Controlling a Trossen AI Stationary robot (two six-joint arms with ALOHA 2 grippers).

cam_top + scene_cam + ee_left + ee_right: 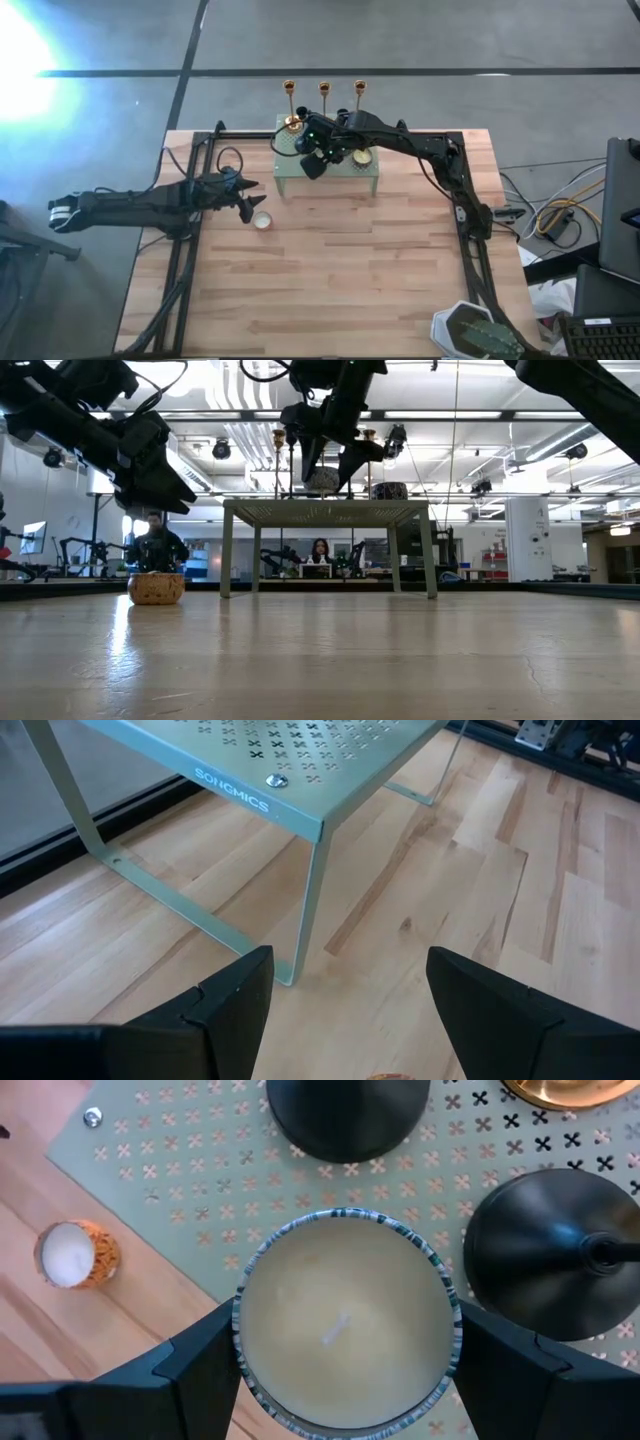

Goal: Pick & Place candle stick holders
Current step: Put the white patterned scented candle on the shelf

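Note:
Three gold candle stick holders point(324, 92) stand upright in a row at the far edge of the green perforated stand point(300, 182). Two black holders show from above in the right wrist view by their round bases point(345, 1115) point(555, 1260), resting on the stand's top. My right gripper point(318, 158) is over the stand, shut on a round white candle in a patterned jar point(345, 1320). My left gripper point(250, 200) is open and empty, above the table just left of the stand, near a small orange tealight point(262, 221). My right gripper pinches the candle jar between its two fingers, one on each side of the round wall point(240, 1330), coming from above and pointing down. The jar sits upright, mouth up. In the low view it point(322, 480) seems slightly above the stand's top.
A second cream candle point(362, 157) sits on the stand's right part. A plant pot point(478, 332) stands at the near right corner. Dark frame rails run along the table's left, right and far sides. People sit in the room beyond the table.

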